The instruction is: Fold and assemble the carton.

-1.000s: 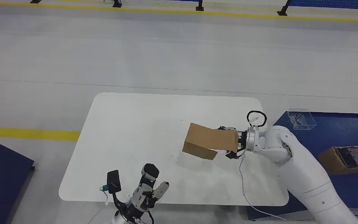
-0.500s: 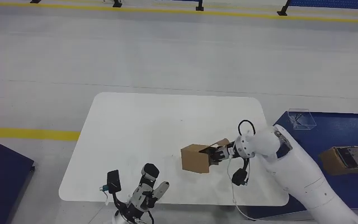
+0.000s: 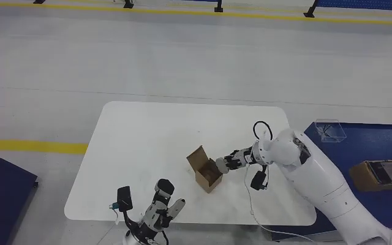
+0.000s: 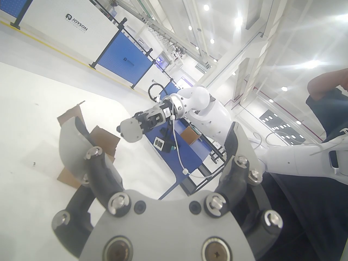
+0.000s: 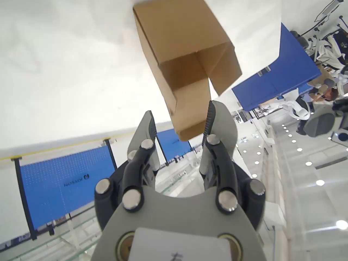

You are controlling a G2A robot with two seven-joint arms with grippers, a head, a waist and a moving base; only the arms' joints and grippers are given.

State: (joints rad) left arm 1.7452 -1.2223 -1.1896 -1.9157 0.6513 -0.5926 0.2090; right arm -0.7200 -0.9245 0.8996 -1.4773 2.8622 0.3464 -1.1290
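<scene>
**Nosing into the carton's open end**

Right gripper [image 5: 181, 111] sits just right of the carton [image 3: 205, 173], jaws part open w/ one loose flap [image 5: 190, 109] poking btwn them. The flap lies close against one of the fingers [image 5: 217, 126], but the other stands well off it. So nothing is clamped and the gripper holds nothing. Prob. reason for the pose: straddling the flap edge lets the arm either pinch it or push it inward to fold.

Carton stands upright on the white table [image 3: 141, 141], right of centre and toward the near edge, open mouth facing up. Body is squared up into a tube, but the flaps at the mouth are loose and the end isn't closed. Task looks approx. halfway at best.

Left gripper [image 4: 151, 123] hangs by the near edge of the table, left of the carton and well apart from it, jaws wide open and empty. Parked there it stays clear of the right arm's work. It also means nothing braces the carton, and a light box on a smooth top may slide left if pushed.

Next move, by judgement: close on the flap or press it in gently, w/ the left gripper brought in as a backstop.
</scene>
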